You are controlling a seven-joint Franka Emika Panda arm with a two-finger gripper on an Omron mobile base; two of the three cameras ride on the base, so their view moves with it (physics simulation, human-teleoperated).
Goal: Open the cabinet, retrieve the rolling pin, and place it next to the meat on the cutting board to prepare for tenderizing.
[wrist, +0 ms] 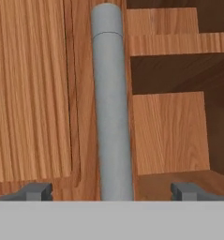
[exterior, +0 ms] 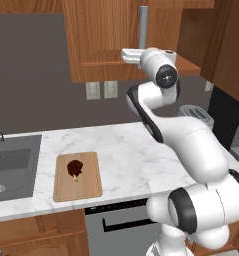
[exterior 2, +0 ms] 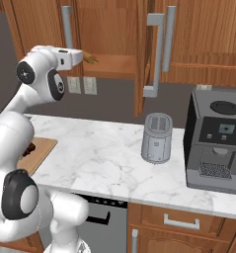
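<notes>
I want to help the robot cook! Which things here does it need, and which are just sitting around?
Needed: cabinet, its grey handle, open gripper, meat, cutting board.
Just sitting: toaster, coffee machine, sink.

Cabinet [exterior: 111, 40] top cut off (rolling pin [exterior 2: 91, 59] mostly behind arm).

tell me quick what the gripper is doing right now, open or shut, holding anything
gripper: open, holding nothing; its fingertips stand either side of the grey bar handle of the cabinet.
</notes>
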